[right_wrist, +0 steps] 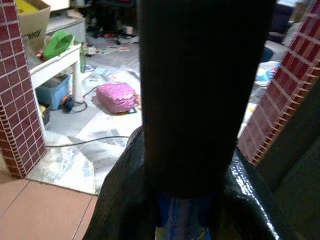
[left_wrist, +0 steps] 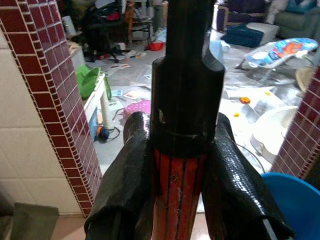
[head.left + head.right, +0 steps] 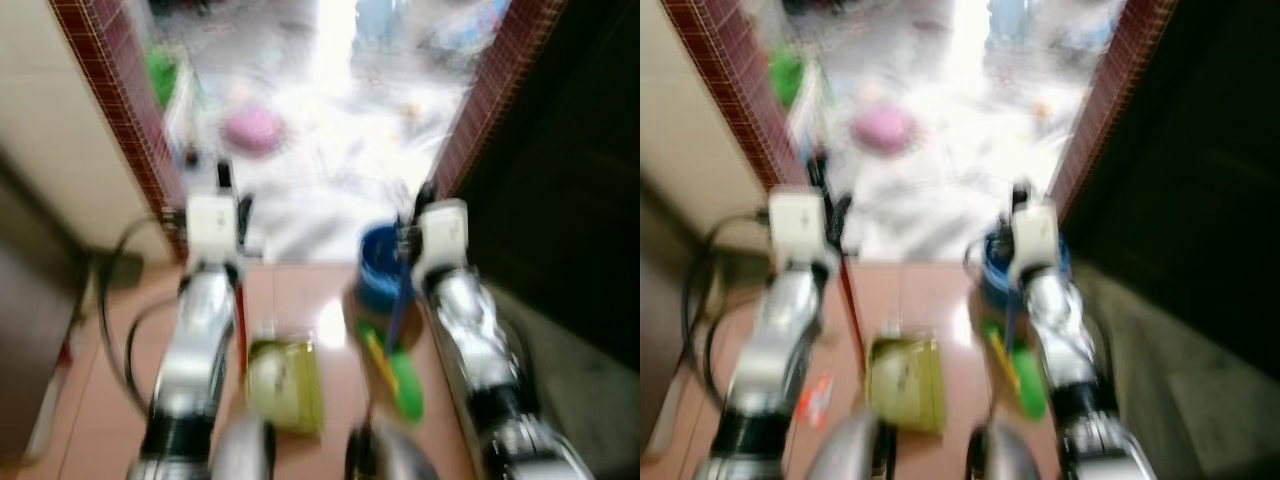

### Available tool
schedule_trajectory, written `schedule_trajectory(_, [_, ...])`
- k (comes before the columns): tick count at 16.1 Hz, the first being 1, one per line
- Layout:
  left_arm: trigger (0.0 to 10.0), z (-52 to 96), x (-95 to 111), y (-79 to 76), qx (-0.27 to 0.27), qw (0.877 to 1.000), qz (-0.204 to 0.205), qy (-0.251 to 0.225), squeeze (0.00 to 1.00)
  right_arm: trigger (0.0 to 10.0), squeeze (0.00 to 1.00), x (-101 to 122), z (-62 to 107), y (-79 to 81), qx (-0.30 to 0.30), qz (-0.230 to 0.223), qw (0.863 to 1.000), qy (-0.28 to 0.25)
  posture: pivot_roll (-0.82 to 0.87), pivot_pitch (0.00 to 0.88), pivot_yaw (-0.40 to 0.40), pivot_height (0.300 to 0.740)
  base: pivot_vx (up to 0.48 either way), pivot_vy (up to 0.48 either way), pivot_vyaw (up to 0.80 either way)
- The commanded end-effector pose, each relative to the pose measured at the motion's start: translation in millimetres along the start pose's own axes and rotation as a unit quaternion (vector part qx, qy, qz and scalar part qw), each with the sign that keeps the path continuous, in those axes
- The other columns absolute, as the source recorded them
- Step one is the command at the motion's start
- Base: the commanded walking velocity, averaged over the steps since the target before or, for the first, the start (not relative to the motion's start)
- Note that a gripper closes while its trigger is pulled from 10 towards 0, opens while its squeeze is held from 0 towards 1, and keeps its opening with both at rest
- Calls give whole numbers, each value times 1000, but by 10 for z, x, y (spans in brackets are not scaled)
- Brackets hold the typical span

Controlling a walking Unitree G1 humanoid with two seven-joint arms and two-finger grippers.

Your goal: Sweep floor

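Red dustpan handle upright, pinched in left end effector; blue handle upright, pinched in right end effector.

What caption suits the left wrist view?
Left gripper clamped on a red-and-black handle, facing a cluttered room between red-tiled doorway pillars.

At the upper left of your head view stands a dark red tiled pillar; a matching one rises at the upper right. Between them, beyond the doorway, you have a pale cluttered floor with a pink bag. A green bag rests by a white table, above a blue bin.
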State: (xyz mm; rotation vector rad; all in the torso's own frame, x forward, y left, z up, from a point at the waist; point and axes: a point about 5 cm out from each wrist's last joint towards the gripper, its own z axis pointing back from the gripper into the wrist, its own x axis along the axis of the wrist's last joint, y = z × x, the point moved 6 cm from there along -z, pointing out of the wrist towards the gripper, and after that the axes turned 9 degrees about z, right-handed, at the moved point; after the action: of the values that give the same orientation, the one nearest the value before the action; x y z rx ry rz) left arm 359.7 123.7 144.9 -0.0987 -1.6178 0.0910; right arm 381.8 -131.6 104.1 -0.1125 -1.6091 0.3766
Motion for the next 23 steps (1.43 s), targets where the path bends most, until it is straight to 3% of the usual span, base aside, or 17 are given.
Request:
schedule_trajectory(1, [10000,-16,105,-96,-8,1000,16,-19,0,10000,0,-26,9,-56,-8,3,1000,6,-25,83,-8,740,-304,0,0])
schedule_trajectory(8, [10000,-43,186,-14,10,999,15,-34,0,10000,0,18,-8,-1,7,16,1000,-4,-21,88,-12,740,-119,0,67])
schedule_trajectory(12, [10000,-33,222,206,47,998,22,-42,0,10000,0,69,3,53,20,20,999,-18,-16,90,-8,740,0,0,800])
schedule_trajectory(17, [10000,-40,250,280,57,997,19,-45,0,10000,0,74,0,53,21,20,999,-20,-14,91,-13,740,0,0,799])
schedule_trajectory(23, [10000,-44,265,278,55,997,20,-48,0,10000,0,102,-26,17,12,16,999,-25,-12,86,-16,740,0,460,131])
